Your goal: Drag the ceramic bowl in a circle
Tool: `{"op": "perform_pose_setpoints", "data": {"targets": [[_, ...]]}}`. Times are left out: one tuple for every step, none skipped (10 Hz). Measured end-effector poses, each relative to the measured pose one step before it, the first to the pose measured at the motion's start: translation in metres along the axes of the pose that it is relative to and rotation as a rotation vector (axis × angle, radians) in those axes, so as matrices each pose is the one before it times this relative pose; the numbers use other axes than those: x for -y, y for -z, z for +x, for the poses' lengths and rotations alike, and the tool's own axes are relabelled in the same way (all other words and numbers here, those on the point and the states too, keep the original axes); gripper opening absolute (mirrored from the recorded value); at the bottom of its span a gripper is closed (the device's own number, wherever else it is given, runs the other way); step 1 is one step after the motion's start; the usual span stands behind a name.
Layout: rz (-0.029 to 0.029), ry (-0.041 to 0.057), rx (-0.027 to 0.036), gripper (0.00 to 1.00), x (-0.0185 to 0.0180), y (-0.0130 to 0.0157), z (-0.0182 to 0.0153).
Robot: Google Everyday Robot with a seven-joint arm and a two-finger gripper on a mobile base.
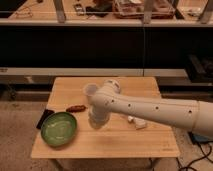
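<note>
End effector (96, 120) hangs closed and empty over the tabletop (150, 142), near the ceramic bowl (58, 129) at its three o'clock. Approach seems in hand; next it must touch the rim.

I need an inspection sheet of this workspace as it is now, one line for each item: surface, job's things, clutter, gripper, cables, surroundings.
Surface: wooden table, light top.
Job's things: green bowl, upright at the table's front left.
Clutter: black flat thing at the bowl's left edge; brown thing behind the bowl; pale cup mid-table; small white thing beside the arm.
Gripper: gripper points down at the table, right of the bowl and apart from it; fingers shut.
Cables: dark cable on the floor, front right.
Surroundings: dark shelf unit behind the table.
</note>
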Motion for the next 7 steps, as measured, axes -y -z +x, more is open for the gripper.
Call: {"op": "perform_pose_setpoints", "data": {"targets": [[0.01784,0.03293,-0.02493,0.01,0.00561,-0.00587,0.01027],[0.02181,0.04073,-0.02141,0.04,0.00684,-0.00709,0.00981],[0.03228,0.06588,-0.03038,0.13,0.00973,-0.01035,0.01475],[0.0354,0.09197,-0.03596,0.2,0.01197,-0.01613,0.01712],[0.0098,0.02735,-0.01131,0.2,0.002,-0.00524,0.00537],[0.00458,0.01397,-0.00793,0.2,0.00103,-0.0021,0.00326],[-0.00145,0.00148,-0.00004,0.2,-0.00016,-0.00003,-0.00013]]}}
